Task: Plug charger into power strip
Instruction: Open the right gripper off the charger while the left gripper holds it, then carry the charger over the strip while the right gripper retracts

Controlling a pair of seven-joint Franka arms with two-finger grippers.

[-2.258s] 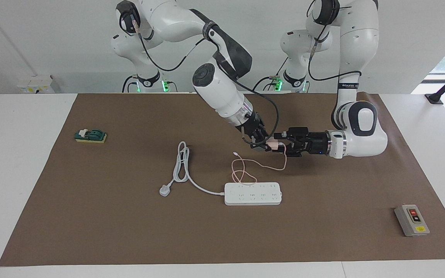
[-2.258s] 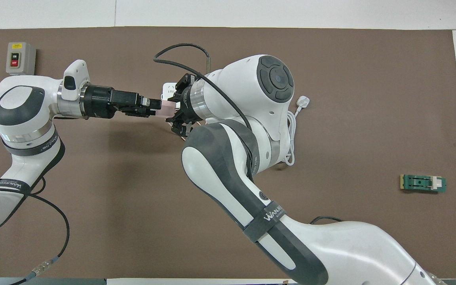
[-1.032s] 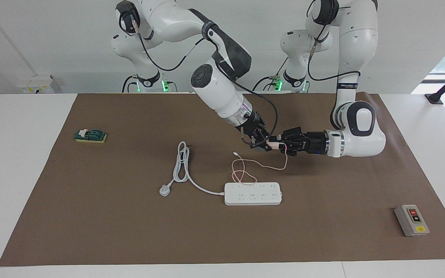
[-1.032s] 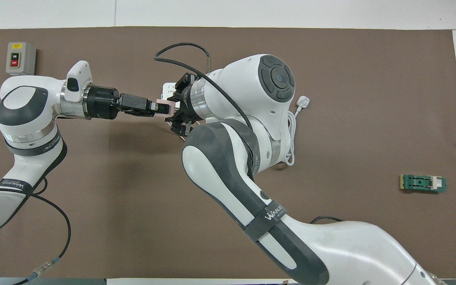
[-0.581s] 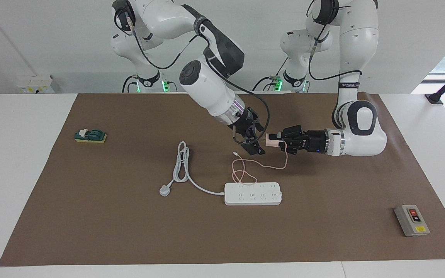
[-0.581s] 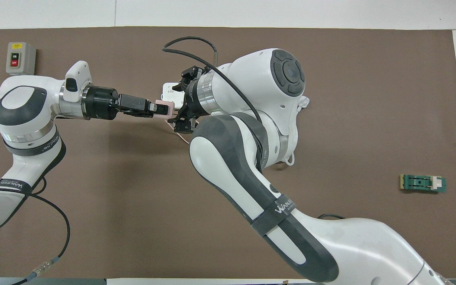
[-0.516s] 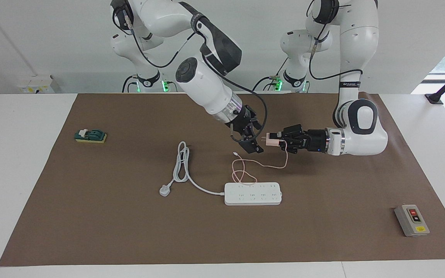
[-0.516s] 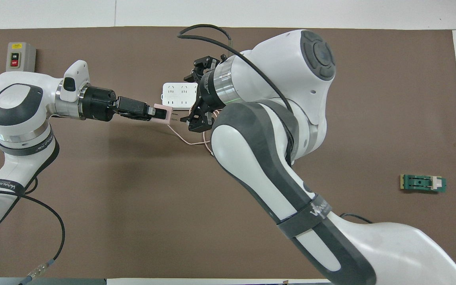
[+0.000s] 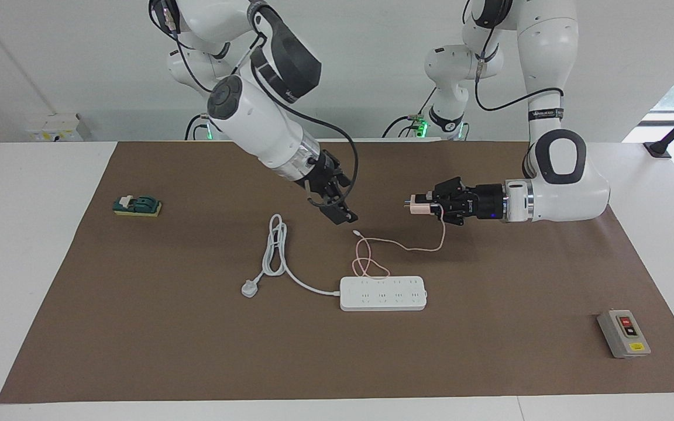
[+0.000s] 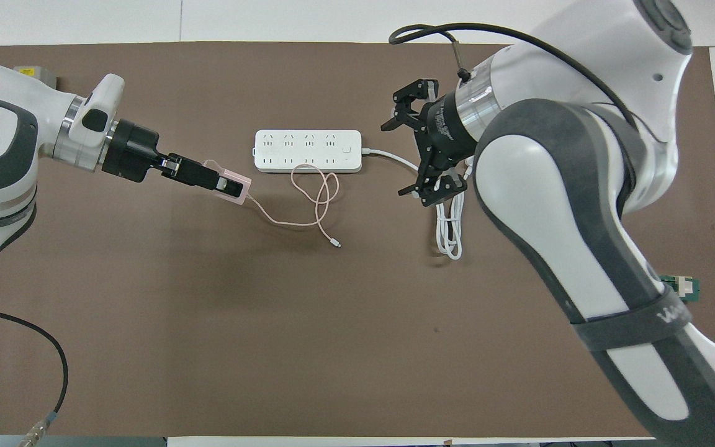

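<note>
The small pink charger (image 9: 414,204) hangs in the air with my left gripper (image 9: 426,206) shut on it, its prongs pointing toward the right arm's end. Seen from overhead, the charger (image 10: 238,188) and left gripper (image 10: 226,182) are over bare mat, off the end of the power strip (image 10: 306,150). Its thin pink cable (image 9: 372,257) droops to the mat and loops against the strip (image 9: 382,293), which lies flat with its sockets up. My right gripper (image 9: 337,203) is open and empty, over the mat above the strip's white cord (image 10: 388,156); it appears overhead as the right gripper (image 10: 418,148).
A white three-pin plug (image 9: 249,287) and its coiled thick cord (image 10: 450,230) lie toward the right arm's end. A grey button box (image 9: 623,333) sits toward the left arm's end, farther from the robots. A green block (image 9: 137,206) lies near the mat's edge at the right arm's end.
My right gripper opened, let go of the charger and swung away toward the right arm's end. The left gripper took the charger and drew back a little toward its own end.
</note>
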